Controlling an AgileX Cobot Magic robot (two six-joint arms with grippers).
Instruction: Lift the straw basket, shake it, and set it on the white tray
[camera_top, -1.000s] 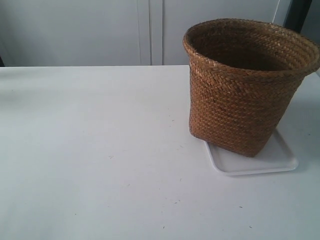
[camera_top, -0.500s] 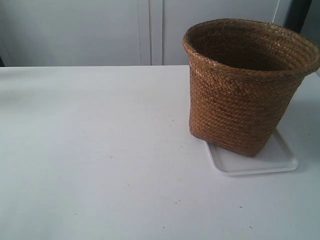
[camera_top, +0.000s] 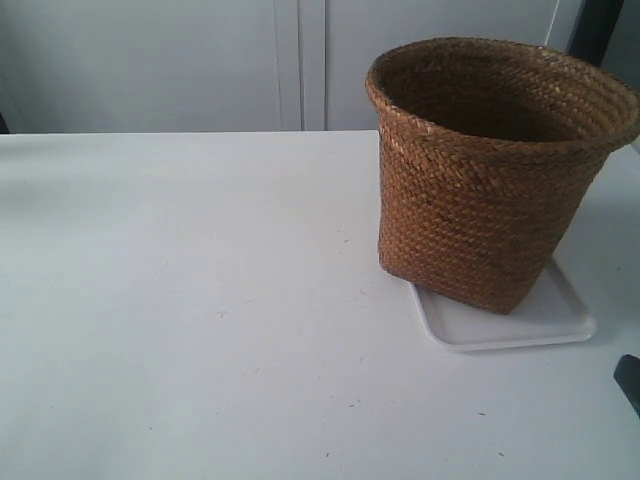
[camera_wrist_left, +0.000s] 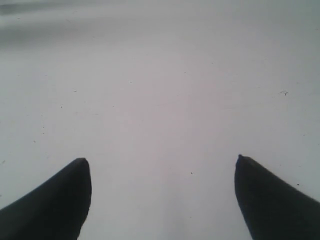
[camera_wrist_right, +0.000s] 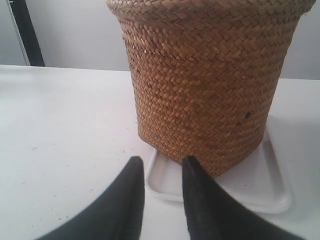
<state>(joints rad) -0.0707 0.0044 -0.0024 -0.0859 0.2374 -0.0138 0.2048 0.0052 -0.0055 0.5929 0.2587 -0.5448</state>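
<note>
The straw basket (camera_top: 480, 200) stands upright on the white tray (camera_top: 560, 320), its base reaching past the tray's rim on the exterior view's left side. In the right wrist view the basket (camera_wrist_right: 200, 90) and tray (camera_wrist_right: 260, 185) lie just ahead of my right gripper (camera_wrist_right: 162, 162). Its dark fingers are a little apart, with nothing between them, and touch neither. A dark bit of the arm at the exterior view's right (camera_top: 631, 378) shows at the frame's edge. My left gripper (camera_wrist_left: 161, 158) is wide open over bare white table, with no task object in its view.
The white table (camera_top: 200, 300) stretches wide to the exterior view's left of the basket. Pale cabinet doors (camera_top: 300, 60) stand behind the table's far edge. A dark upright post (camera_top: 597, 30) rises behind the basket.
A dark part of the arm has come into the exterior view's lower right corner. The basket and tray have not moved.
</note>
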